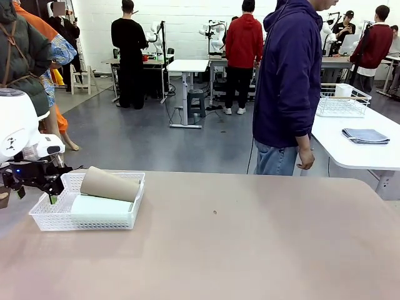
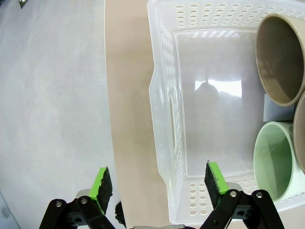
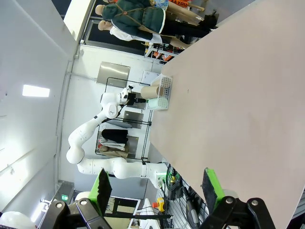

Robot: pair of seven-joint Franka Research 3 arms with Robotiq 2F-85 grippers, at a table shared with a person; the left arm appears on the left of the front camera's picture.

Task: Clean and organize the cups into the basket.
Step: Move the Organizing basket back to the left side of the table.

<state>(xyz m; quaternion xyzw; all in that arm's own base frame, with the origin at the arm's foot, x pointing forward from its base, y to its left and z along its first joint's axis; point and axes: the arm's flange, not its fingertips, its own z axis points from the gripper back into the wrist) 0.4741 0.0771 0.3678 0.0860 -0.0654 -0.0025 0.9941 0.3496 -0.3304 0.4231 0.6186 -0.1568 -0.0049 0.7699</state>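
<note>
The basket (image 1: 47, 219) is a white mesh tray at the table's left end. A tan-brown cup (image 1: 109, 184) lies on its side across it, above a pale mint cup (image 1: 100, 207). My left gripper (image 1: 53, 195) hovers open at the basket's left end. In the left wrist view its green fingers straddle the basket's (image 2: 159, 95) end wall, one finger (image 2: 102, 183) outside and the other inside. Beyond them I see the mouths of a brown cup (image 2: 281, 57), the mint cup (image 2: 274, 160) and a second brown cup (image 2: 301, 133). My right gripper (image 3: 157, 186) is open and empty above bare table, far from the basket (image 3: 164, 93).
The tan table (image 1: 250, 250) stretches bare to the right of the basket. A person in a navy hoodie (image 1: 290, 81) stands at the far edge, hands down. A white side table at the right carries a wire basket (image 1: 342, 100) and a folded grey cloth (image 1: 365, 135).
</note>
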